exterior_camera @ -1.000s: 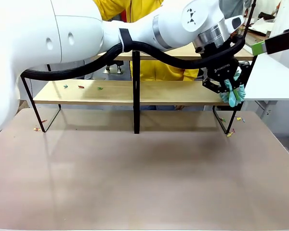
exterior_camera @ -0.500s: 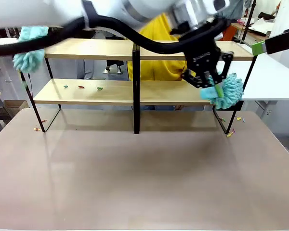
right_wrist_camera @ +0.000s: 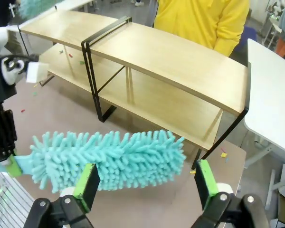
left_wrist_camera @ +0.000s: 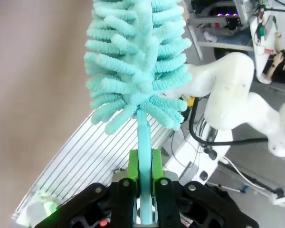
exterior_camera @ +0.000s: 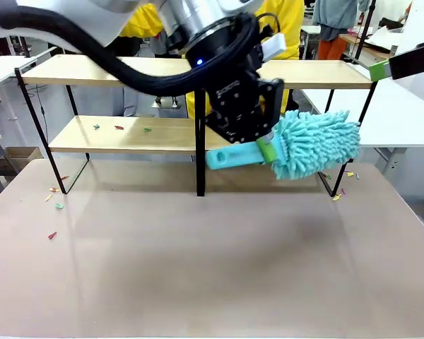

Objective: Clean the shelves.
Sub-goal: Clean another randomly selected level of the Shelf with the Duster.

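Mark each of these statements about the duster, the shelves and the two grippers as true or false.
1. The left gripper is shut on the handle of the teal duster. True.
2. The duster's head rests on the top board of the shelves. False: it is held in the air in front of the shelves, over the table.
3. Small coloured scraps lie on the left half of the lower board. True.
4. The right gripper is shut. False: its jaws stand wide open.

White left arm [exterior_camera: 127,8], thick black cable [exterior_camera: 138,74], black left gripper [left_wrist_camera: 143,159], green fingers [left_wrist_camera: 131,164]
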